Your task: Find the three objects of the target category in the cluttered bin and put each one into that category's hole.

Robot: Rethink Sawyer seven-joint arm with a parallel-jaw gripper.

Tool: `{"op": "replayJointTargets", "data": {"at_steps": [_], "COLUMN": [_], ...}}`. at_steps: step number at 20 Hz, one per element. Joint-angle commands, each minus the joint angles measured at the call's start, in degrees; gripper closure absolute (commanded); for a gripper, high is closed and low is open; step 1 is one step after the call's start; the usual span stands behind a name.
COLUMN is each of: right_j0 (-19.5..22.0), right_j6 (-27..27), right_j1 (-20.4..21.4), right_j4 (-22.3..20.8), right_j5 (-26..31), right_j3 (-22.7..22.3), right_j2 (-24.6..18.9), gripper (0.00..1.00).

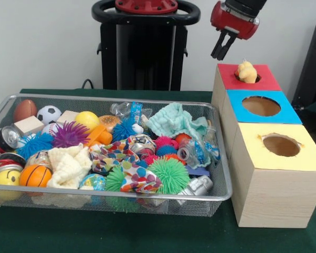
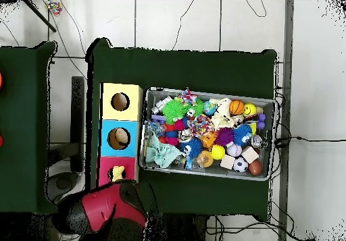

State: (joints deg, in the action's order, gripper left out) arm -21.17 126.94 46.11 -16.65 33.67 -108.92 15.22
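In the front view, a yellow duck (image 1: 247,71) sits upright in the round hole (image 1: 248,77) of the red-topped box (image 1: 266,79), its upper part rising above the rim. The gripper (image 1: 221,51) hangs just above and beside it with nothing between its dark fingers, which look close together. In the overhead view, the duck (image 2: 118,172) shows as a pale spot in the red box's hole; the arm (image 2: 101,215) hides the fingers, and the wire-mesh bin (image 2: 273,140) lies beside the boxes.
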Motion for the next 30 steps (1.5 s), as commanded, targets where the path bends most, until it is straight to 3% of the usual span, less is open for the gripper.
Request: {"op": "replayJointTargets", "data": {"at_steps": [1, 11, 21, 30], "right_j0": [-0.5, 2.8, 5.4, 5.4], "right_j6": [10.4, 6.2, 3.6, 4.6], "right_j1": [-2.7, -0.9, -1.0, -1.2], "right_j4": [0.4, 5.3, 6.6, 7.0], "right_j5": [0.3, -3.2, -4.4, -5.1], "right_j3": [3.7, 1.2, 1.3, 1.7], "right_j2": [1.0, -5.5, -9.6, -11.5], "gripper": [1.0, 1.0, 1.0, 1.0]}}
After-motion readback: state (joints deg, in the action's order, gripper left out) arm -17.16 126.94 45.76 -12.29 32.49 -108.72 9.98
